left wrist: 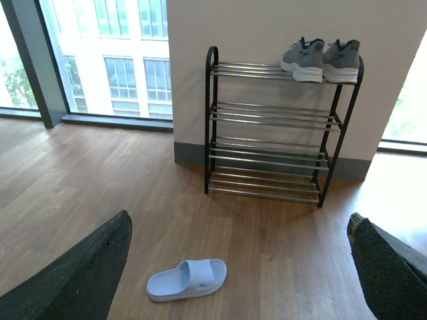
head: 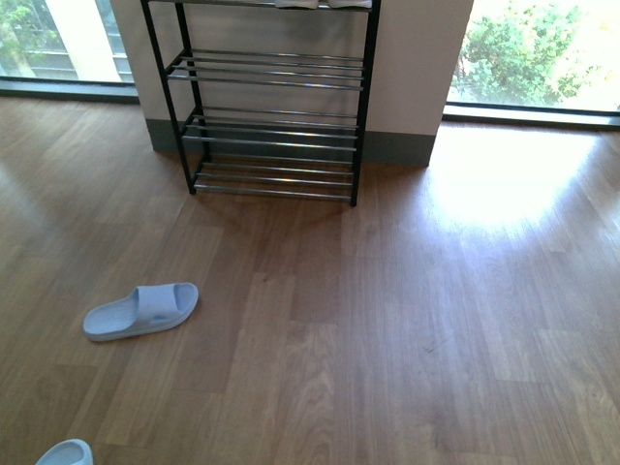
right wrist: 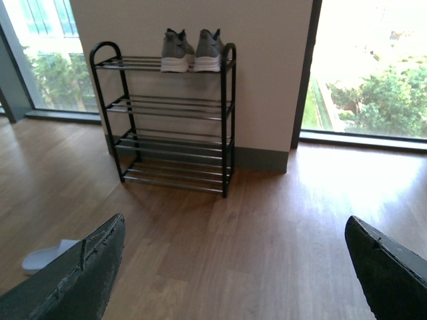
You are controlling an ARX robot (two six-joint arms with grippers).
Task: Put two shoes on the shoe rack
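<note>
1. This looks like a lived-in home, probably an apartment, with a warm wood-plank floor [head: 407, 320] throughout.
2. At the far side, a black shoe rack [head: 269, 70] stands against a white wall [head: 417, 58] with grey skirting [head: 395, 147]. Grey sneakers [left wrist: 321, 59] sit on its top tier.
3. A pale blue slide sandal [head: 141, 310] lies loose on the floor, near left.
4. Tall windows [head: 538, 53] on both sides show trees [right wrist: 383, 100] and a neighbouring building [left wrist: 127, 67].

Bright daylight through windows [head: 542, 53] glares on floor [head: 504, 184]; images sharp

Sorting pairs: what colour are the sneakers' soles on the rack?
White soles on the sneakers, clearest in left wrist view.
</note>
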